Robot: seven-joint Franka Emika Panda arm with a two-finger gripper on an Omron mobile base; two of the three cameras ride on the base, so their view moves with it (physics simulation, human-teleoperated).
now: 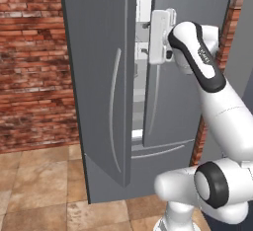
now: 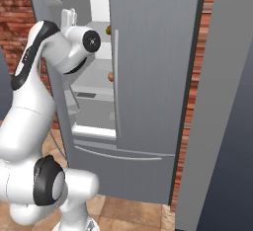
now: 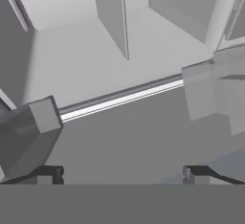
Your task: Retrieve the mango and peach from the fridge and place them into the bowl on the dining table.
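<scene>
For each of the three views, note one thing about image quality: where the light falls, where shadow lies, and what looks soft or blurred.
Left base view: the fridge door is evenly lit flat grey, the interior strip bright white. Right base view: the shelves glow white; a small green and a small orange fruit are too blurred to identify. Hand view: the open hand shows as dark tips; a bright rail crosses, and shadow darkens the left side.

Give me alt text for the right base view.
A white robot arm reaches its tool into the grey fridge, whose left door stands open. A small green and a small orange fruit sit on white shelves inside, beside the closed right door.
</scene>
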